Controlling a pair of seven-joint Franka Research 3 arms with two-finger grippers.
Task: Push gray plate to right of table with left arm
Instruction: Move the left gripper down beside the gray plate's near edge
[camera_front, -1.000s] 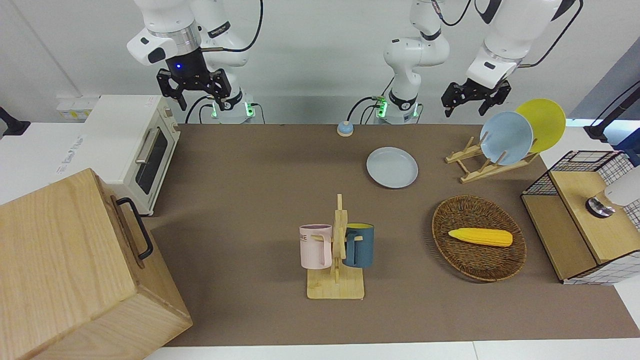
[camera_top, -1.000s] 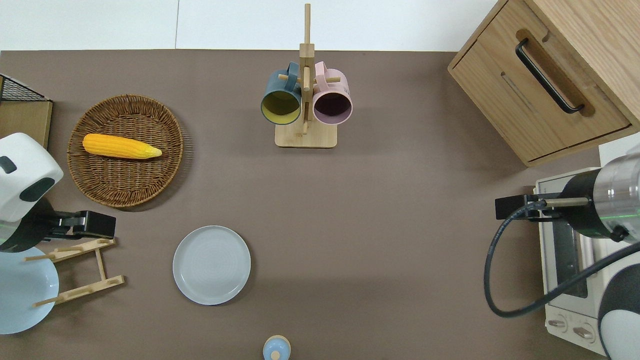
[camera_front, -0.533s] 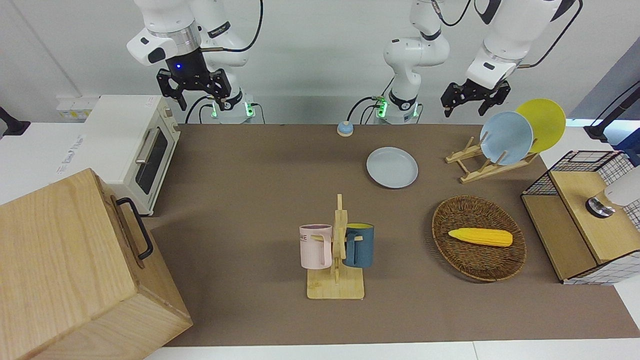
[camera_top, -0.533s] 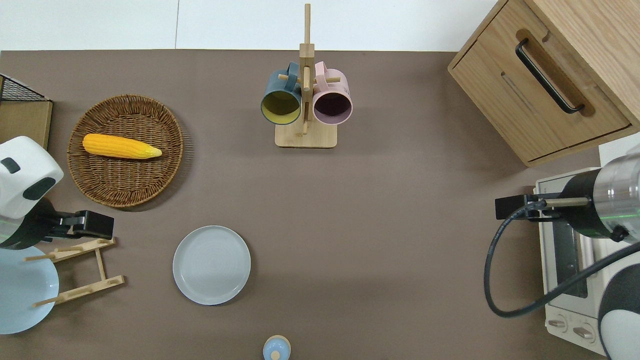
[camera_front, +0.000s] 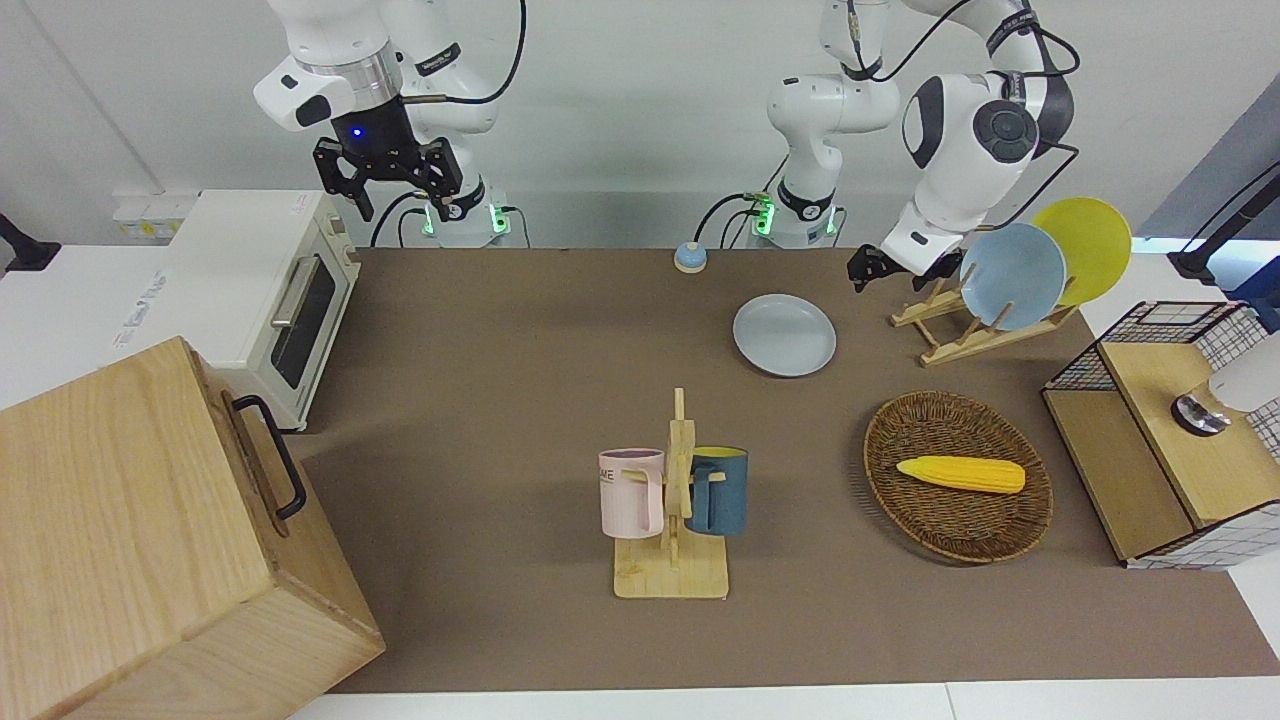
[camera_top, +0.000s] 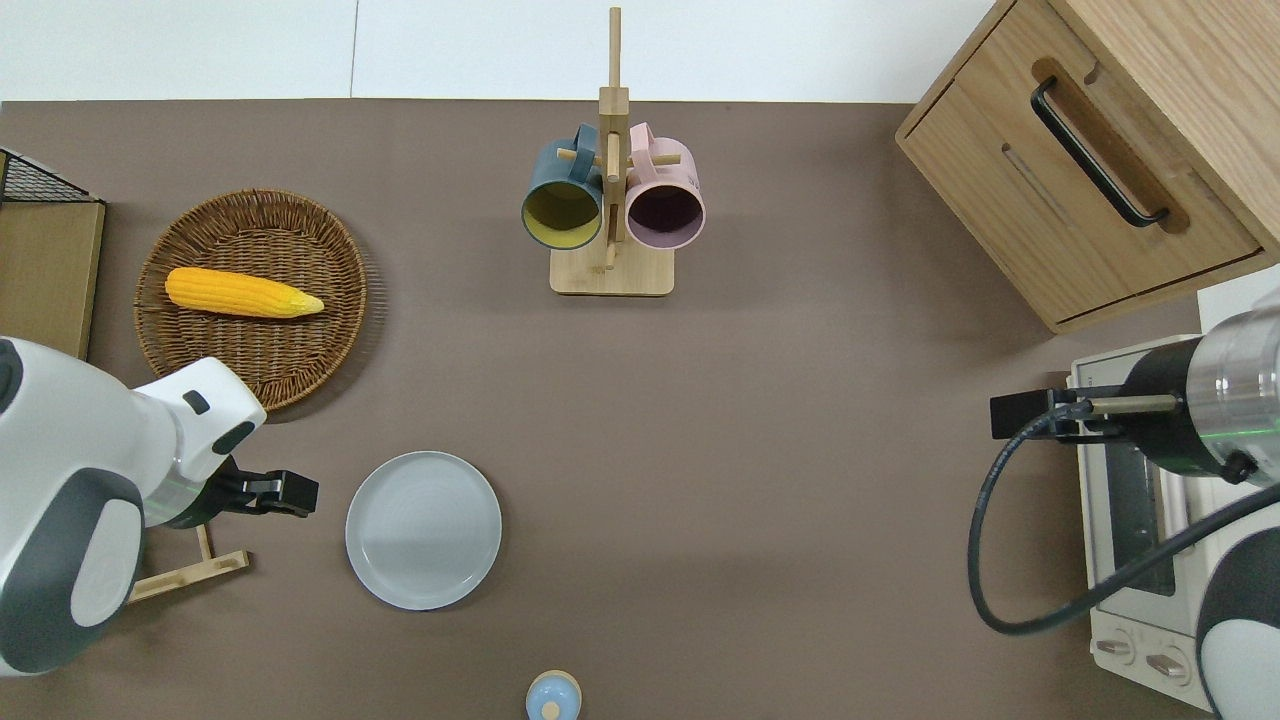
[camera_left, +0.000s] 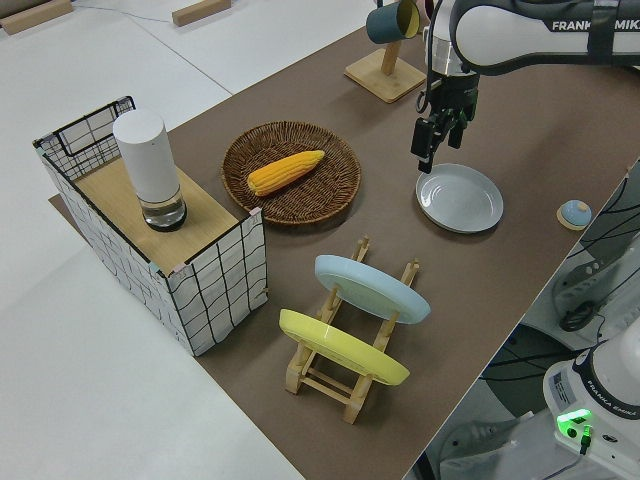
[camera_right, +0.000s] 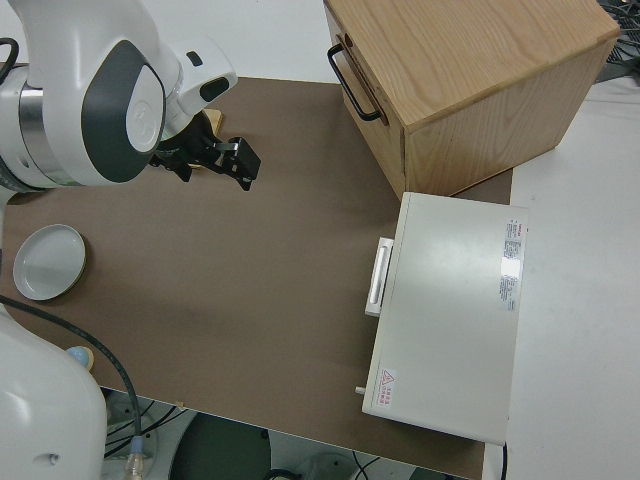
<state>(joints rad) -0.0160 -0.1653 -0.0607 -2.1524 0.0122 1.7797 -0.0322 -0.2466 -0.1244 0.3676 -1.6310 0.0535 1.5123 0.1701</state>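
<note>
**Ana:** Brown tabletop (camera_top: 760, 450) with white borders fills the overhead view. Low in the frame, left of centre, the gray plate (camera_top: 423, 529) lies flat, nearer to the robots than the wicker basket (camera_top: 300, 350) with the corn (camera_top: 243, 293).

**Ben:** And the left gripper (camera_top: 290, 493)?

**Ana:** It shows at the lower left of the overhead view, just beside the plate's rim on the left arm's end, apart from it. In the left side view, upper right of the frame, the left gripper (camera_left: 428, 150) hangs above the table beside the rim. Its fingers are apart.

**Ben:** The right gripper (camera_front: 385, 175)?

**Ana:** Parked at the upper left of the front view, fingers spread, holding nothing.

**Ben:** How should the push go?

**Ana:** As a judgement: come down until the fingertips are below the rim's top, on the side toward the plate rack (camera_top: 185, 575), then sweep straight across toward the right arm's end. Contact should meet the rim on a line through the plate's centre, or the glossy plate may spin aside. The blue bell (camera_top: 552, 696) near the bottom edge should stay clear of a straight path.
</note>
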